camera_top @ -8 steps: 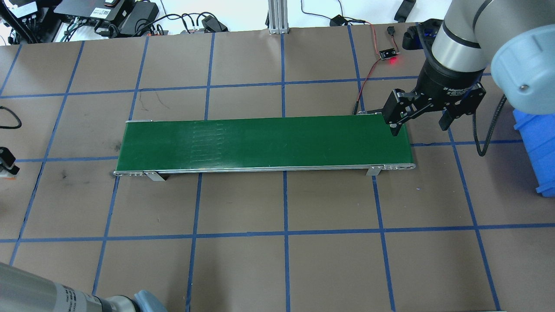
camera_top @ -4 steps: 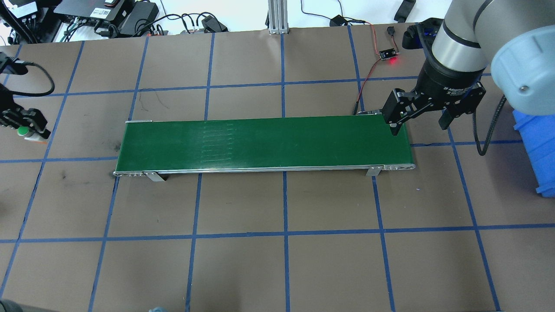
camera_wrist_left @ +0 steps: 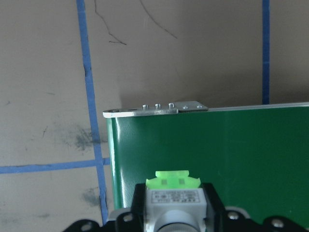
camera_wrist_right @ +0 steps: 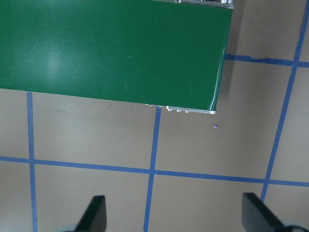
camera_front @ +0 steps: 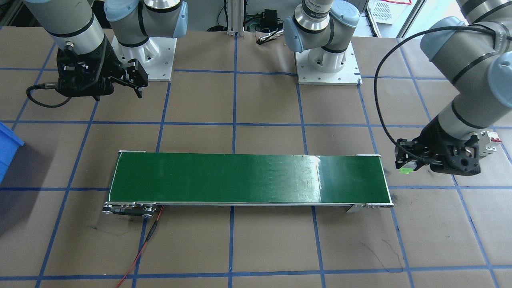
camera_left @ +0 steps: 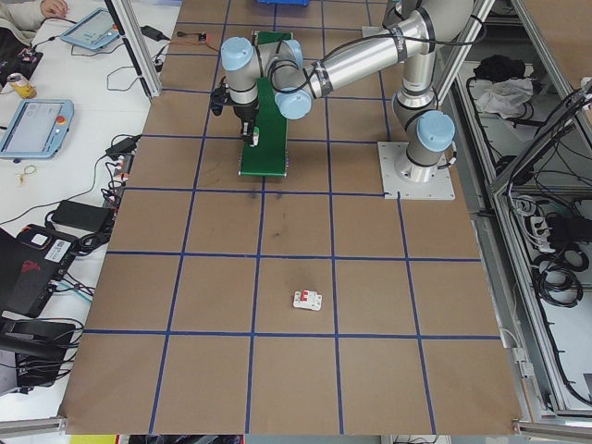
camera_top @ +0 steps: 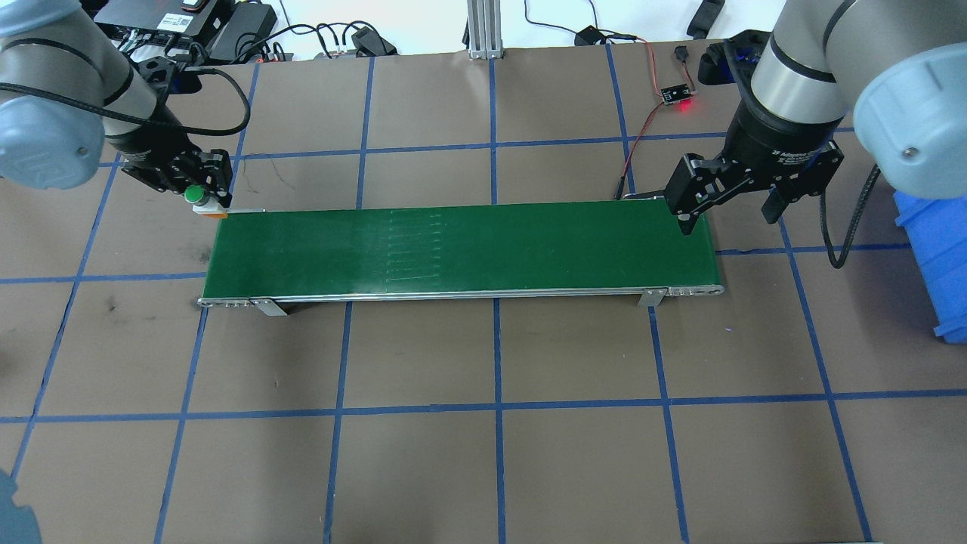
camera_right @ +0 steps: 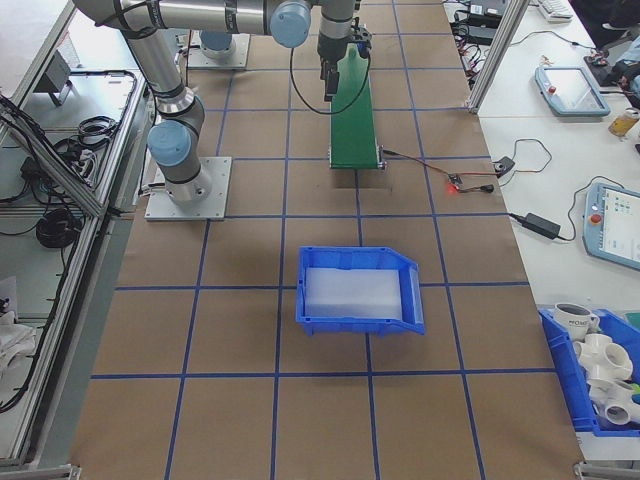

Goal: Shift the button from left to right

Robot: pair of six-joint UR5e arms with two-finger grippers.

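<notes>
While left pincer (camera_top: 202,198) clasps button (camera_top: 194,195) beside conveyor (camera_top: 461,249), right pincer (camera_top: 729,215) seemingly gapes over its far end.

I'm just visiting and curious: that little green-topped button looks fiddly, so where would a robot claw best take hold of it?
Probably by the boxy grey body, from above, fingers on two flat opposite sides. The left gripper holds the button that way now, round cap up. Flat walls suit two fingers; the rounded cap looks likelier to slip.

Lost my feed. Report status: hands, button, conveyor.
Left hand shut on button, at the conveyor belt left end. Right hand open, empty, at the belt's right end. Belt bare, nothing in the way.
</notes>
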